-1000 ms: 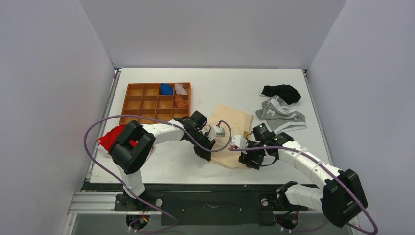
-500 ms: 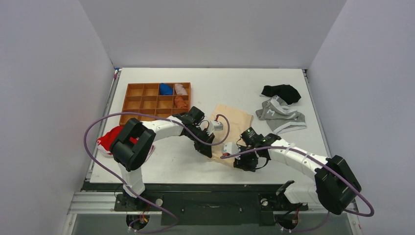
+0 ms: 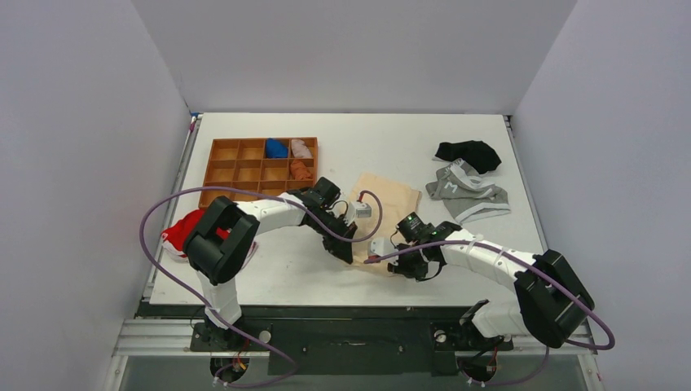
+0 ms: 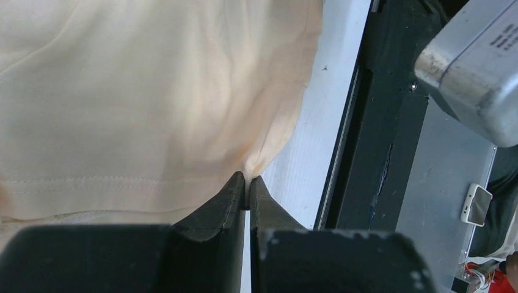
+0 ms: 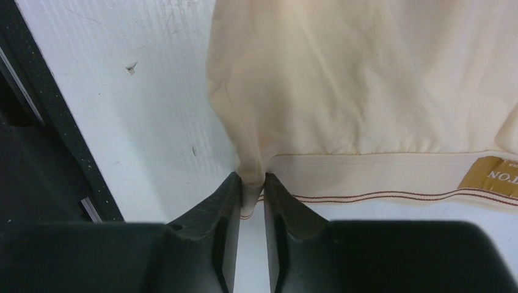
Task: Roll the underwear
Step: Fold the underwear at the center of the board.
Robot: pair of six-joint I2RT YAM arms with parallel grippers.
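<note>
The underwear (image 3: 389, 199) is a pale cream garment lying flat in the middle of the table, its near end between the two grippers. My left gripper (image 3: 349, 251) is shut on the near left edge of the underwear (image 4: 140, 104); its fingertips (image 4: 235, 186) pinch a fold of the fabric. My right gripper (image 3: 407, 267) is shut on the near right corner of the underwear (image 5: 366, 79), gripping the hem with its brown stitching between its fingertips (image 5: 229, 189). A tan label (image 5: 492, 176) shows on the waistband at the right.
An orange compartment tray (image 3: 259, 163) with a few rolled items stands at the back left. A grey garment with white waistband (image 3: 468, 191) and a black garment (image 3: 468, 153) lie at the right. A red garment (image 3: 183, 228) lies at the left edge. The table's dark front edge (image 4: 379, 152) is close.
My right gripper has lowered toward the underwear's near corner and closed on its hem. My left gripper has shifted slightly and stays shut on the fabric.
</note>
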